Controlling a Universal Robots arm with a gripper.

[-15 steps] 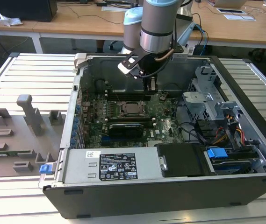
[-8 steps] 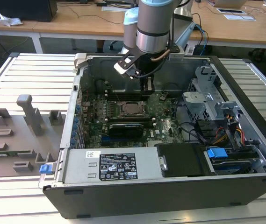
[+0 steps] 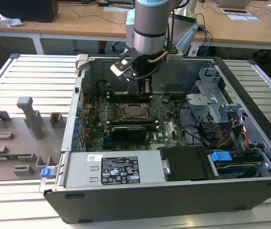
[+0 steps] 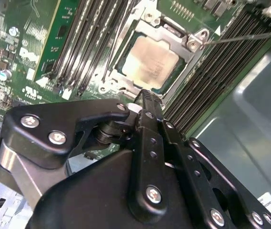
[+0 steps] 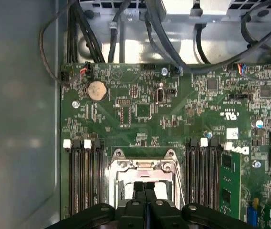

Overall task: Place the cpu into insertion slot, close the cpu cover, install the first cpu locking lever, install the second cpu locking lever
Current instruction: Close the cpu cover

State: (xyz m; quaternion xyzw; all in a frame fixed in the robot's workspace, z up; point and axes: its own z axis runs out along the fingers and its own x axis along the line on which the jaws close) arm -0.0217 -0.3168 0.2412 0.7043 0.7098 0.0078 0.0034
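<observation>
The cpu (image 4: 149, 64), a pale silvery square, lies seated in the insertion slot (image 4: 125, 76) on the green motherboard. The metal cover frame (image 4: 173, 36) lies flat around its top. A thin locking lever rod (image 4: 242, 36) sticks out from the socket's corner, away from the frame. My gripper (image 4: 145, 95) hangs just above the socket's edge, its black fingers pressed together, shut, with nothing seen between them. In the first wrist view the gripper (image 5: 145, 185) covers part of the slot (image 5: 125, 176). In the exterior view the gripper (image 3: 145, 90) hovers over the socket (image 3: 136, 110).
Black memory slots (image 5: 84, 171) flank the socket on both sides. The case wall (image 3: 80, 102) rises at the exterior view's left; drive cage and cables (image 3: 221, 119) fill its right. The power supply (image 3: 118, 169) sits in front. A grey fixture (image 3: 16, 138) lies outside the case.
</observation>
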